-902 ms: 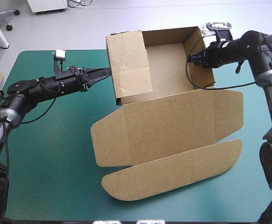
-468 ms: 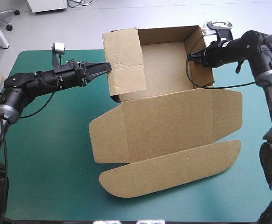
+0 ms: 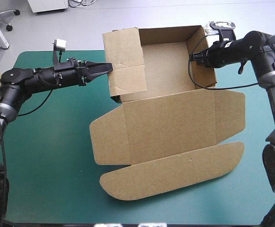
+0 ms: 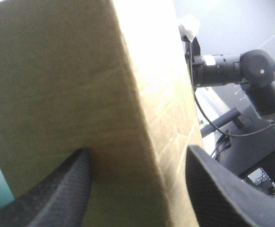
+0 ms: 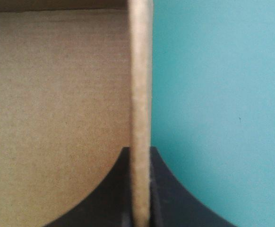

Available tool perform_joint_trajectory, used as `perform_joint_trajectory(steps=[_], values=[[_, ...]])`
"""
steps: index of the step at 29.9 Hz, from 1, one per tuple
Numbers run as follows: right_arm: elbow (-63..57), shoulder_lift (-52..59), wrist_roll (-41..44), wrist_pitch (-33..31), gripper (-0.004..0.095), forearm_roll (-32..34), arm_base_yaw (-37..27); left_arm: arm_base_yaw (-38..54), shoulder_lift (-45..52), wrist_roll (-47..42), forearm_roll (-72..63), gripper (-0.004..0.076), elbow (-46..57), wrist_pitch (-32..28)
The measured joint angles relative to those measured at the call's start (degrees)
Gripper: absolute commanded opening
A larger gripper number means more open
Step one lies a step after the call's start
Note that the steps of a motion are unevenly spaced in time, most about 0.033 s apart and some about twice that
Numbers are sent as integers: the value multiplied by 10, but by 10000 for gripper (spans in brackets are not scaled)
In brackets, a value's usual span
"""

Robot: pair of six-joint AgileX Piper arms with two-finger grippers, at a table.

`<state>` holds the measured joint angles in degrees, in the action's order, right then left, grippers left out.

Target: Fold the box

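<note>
From above, the box [image 3: 168, 64] sits at the far middle of the teal-green cover [image 3: 47, 156]. It stands as an open tray with its walls up. Its lid [image 3: 170, 120] lies flat toward the near edge, and a long rounded flap [image 3: 175, 172] lies nearest of all. The left gripper [image 3: 107, 67] reaches in level from the left, and its tips meet the upper part of the tray's tall left wall [image 3: 125, 59]. The right gripper [image 3: 194, 57] comes in from the right at the top of the right wall [image 3: 199, 56]. That is near the far right corner.

In the left wrist view, the left gripper [image 4: 137, 156] has its black fingers [image 4: 57, 189] spread wide, with their bases toward the corners. A corner of the brown box [image 4: 57, 71] rises between them and fills most of the view. One finger lies close against the wall's broad outer face, and the other stands clear on the far side of the corner. Beyond the box's top edge the right arm [image 4: 232, 68] shows, with its end at the opposite wall.

In the right wrist view, the right gripper [image 5: 141, 158] is pressed almost together, pinching the thin edge of the box's wall [image 5: 141, 85] between its black fingers [image 5: 109, 194]. The tray's brown inside [image 5: 57, 94] lies on one side of that edge. The bare teal-green cover [image 5: 213, 94] lies on the other.
</note>
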<state>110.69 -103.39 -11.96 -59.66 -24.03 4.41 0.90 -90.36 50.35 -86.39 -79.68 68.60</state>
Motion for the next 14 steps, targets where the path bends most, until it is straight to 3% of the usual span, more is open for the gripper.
perform_joint_trajectory(steps=[14], values=[[0, 0, 9, 9, -32, 0, 0, 0, 0, -80, 77, 430, -56, 4]])
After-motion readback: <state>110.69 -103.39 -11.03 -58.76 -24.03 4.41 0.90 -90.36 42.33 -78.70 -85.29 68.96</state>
